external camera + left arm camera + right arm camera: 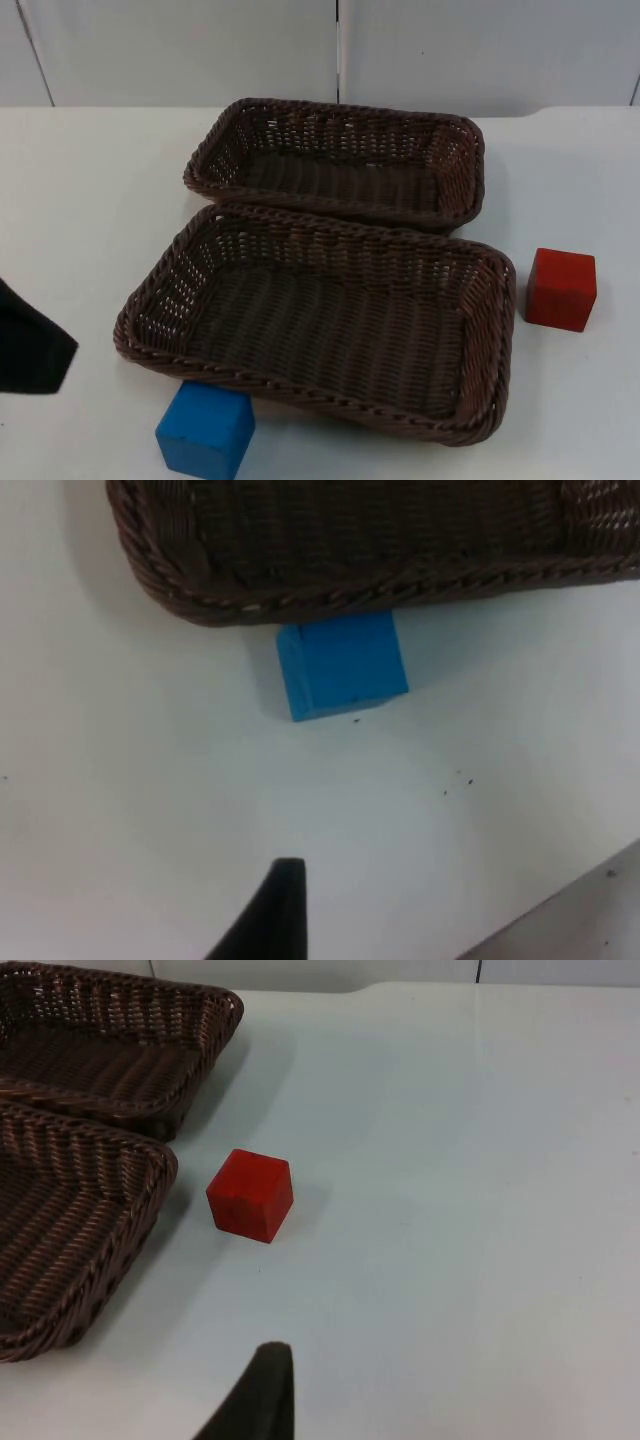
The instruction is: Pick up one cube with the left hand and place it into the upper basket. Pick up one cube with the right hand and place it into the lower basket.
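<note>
The blue cube (205,429) sits on the white table (80,190) at the near edge of the lower basket (150,300), by its near-left corner and touching or just beside the woven rim; the left wrist view shows the same cube (342,666) tucked right against the rim of that basket (330,590). The red cube (561,288) rests on the table just to the right of the lower basket, close to its far-right corner but apart from it – the gap shows clearly in the right wrist view (250,1194). Both brown wicker baskets hold nothing inside: the lower one lies nearer, the upper basket (460,150) lies beyond it, their long rims almost touching. The left arm (30,345) enters at the left edge of the top view, well left of the blue cube – whether its pincer is spread or closed cannot be told. The same goes for the right pincer
</note>
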Action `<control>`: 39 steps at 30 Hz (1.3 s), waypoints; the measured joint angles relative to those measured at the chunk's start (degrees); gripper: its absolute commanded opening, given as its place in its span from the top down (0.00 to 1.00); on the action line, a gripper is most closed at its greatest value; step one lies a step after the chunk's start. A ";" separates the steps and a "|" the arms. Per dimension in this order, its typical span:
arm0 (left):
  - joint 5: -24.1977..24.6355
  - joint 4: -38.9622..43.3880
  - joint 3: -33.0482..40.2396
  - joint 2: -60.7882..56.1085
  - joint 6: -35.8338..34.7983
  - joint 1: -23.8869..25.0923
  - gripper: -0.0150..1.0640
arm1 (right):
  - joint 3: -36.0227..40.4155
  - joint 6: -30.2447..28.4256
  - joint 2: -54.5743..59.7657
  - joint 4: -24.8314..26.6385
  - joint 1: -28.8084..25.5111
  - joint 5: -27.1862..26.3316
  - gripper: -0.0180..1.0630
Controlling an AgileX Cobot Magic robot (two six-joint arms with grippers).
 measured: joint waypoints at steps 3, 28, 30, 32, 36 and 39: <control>-1.76 2.98 0.00 1.67 -3.33 -3.72 0.01 | 0.00 0.00 0.00 0.00 0.00 0.00 0.01; -19.02 47.59 0.00 17.78 -61.71 -36.23 0.01 | 0.00 0.00 0.00 0.00 0.00 0.00 0.01; -19.75 48.29 0.00 19.44 -62.73 -36.23 0.01 | 0.00 0.00 0.00 0.00 0.00 0.00 0.01; -20.47 48.78 0.00 20.23 -63.50 -36.23 0.01 | 0.00 0.00 0.00 0.00 0.00 0.00 0.01; -24.62 52.03 0.58 22.12 -68.50 -36.23 0.01 | 0.00 0.00 0.00 0.00 0.00 0.00 0.01; -27.72 53.88 3.53 22.16 -72.00 -36.23 0.01 | 0.00 0.00 0.00 0.00 0.00 0.00 0.01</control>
